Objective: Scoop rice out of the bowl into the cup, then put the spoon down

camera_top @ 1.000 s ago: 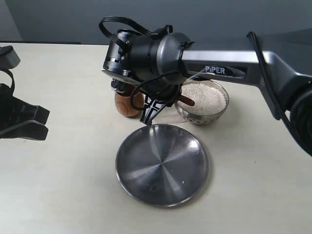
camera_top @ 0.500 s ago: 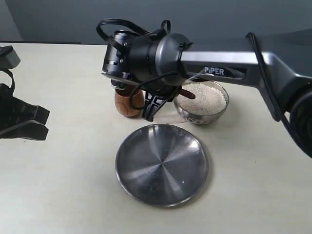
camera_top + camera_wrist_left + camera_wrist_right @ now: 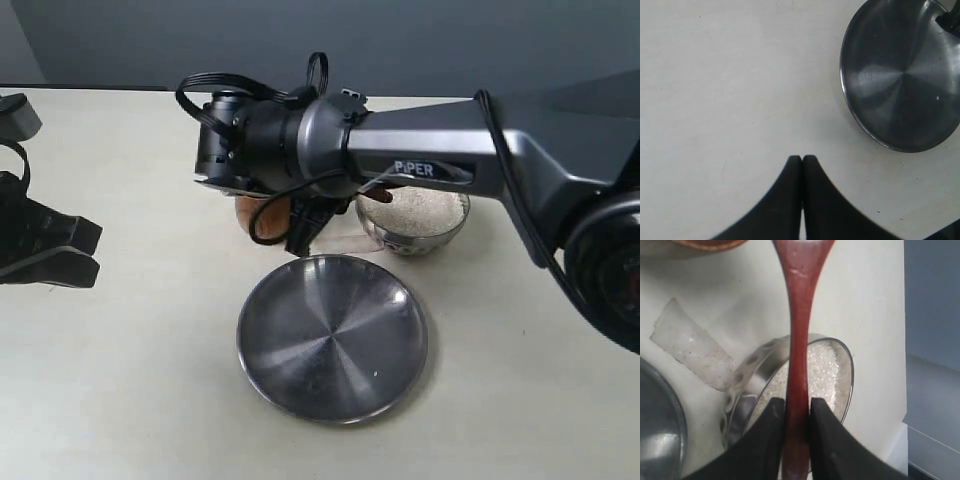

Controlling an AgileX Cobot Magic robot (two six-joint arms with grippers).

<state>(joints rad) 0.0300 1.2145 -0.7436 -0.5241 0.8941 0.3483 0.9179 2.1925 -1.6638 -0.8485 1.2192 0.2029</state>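
My right gripper (image 3: 796, 402) is shut on the handle of the reddish-brown wooden spoon (image 3: 799, 335). The handle runs over the steel bowl (image 3: 850, 371), which holds white rice (image 3: 826, 371). The spoon's head is cut off at the frame edge beside the brown wooden cup (image 3: 710, 244). In the exterior view the right wrist covers most of the cup (image 3: 262, 212). The right gripper (image 3: 303, 232) hangs between cup and bowl (image 3: 412, 238), and the spoon's end (image 3: 378, 195) shows over the rice (image 3: 428, 208). My left gripper (image 3: 801, 159) is shut on nothing above bare table.
A large flat steel plate (image 3: 332, 335) lies in front of the cup and bowl, and the left wrist view shows the plate (image 3: 905, 75) too. A pale whitish patch (image 3: 690, 350) lies on the table beside the bowl. The left arm (image 3: 40, 245) rests at the far left.
The right wrist has shifted left over the cup, carrying the spoon with it. More of the cup is hidden now. The left arm has not moved.
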